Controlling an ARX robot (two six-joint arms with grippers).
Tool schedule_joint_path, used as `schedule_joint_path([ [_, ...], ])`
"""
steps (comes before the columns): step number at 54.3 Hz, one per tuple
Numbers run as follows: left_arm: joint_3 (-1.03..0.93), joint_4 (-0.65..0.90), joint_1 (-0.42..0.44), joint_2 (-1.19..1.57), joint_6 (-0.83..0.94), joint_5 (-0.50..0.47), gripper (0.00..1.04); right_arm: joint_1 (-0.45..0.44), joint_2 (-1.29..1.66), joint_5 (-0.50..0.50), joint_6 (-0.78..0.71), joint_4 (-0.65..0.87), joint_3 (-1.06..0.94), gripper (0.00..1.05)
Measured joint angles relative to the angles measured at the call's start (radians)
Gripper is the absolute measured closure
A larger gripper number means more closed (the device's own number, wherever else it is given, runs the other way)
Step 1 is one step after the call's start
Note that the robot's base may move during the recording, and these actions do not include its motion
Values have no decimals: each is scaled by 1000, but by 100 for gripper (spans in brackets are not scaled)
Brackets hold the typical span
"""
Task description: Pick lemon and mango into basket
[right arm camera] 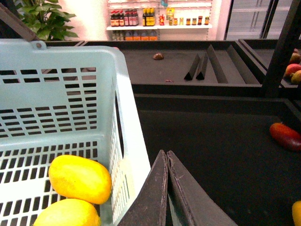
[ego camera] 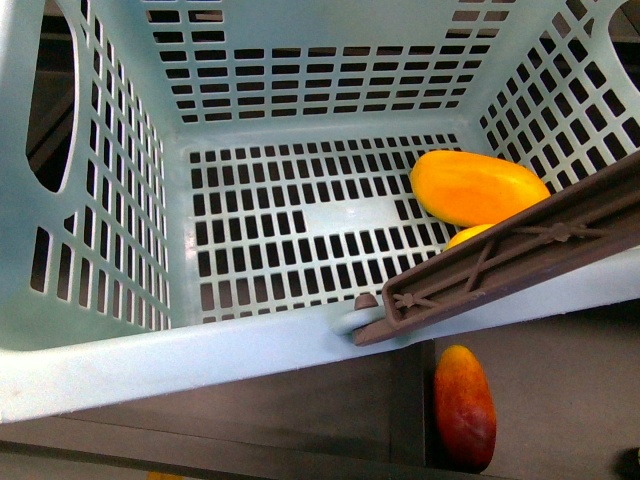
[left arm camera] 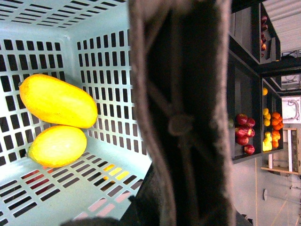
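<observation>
The teal basket (ego camera: 110, 370) fills the front view, tilted. The yellow-orange mango (ego camera: 475, 185) lies on its slotted floor at the right wall. The smaller yellow lemon (ego camera: 468, 236) lies against it, mostly hidden by the brown handle (ego camera: 520, 255). The left wrist view shows the mango (left arm camera: 56, 101) above the lemon (left arm camera: 57, 146), touching. My left gripper (left arm camera: 181, 207) is shut on the handle (left arm camera: 188, 94), which hides its fingers. My right gripper (right arm camera: 167, 157) is shut and empty, just outside the basket wall (right arm camera: 129, 141). The mango (right arm camera: 80, 179) and lemon (right arm camera: 68, 213) also show there.
A dark red-and-yellow mango (ego camera: 465, 405) lies on the dark shelf outside the basket's near rim; one also shows in the right wrist view (right arm camera: 286, 135). Upright dividers (right arm camera: 202, 66) stand on a farther dark shelf. Fruit racks (left arm camera: 247, 132) stand beyond the handle.
</observation>
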Motion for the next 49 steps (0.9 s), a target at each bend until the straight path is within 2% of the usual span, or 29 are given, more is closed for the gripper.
schedule_joint_path([
  [9,0,0,0,0,0,0,100,0,-64,1,-1,-12,-31,103],
  [24,0,0,0,0,0,2,100,0,-206,0,0,-147,-31,103],
  [49,0,0,0,0,0,2,100,0,-325,0,-1,-266,-31,103],
])
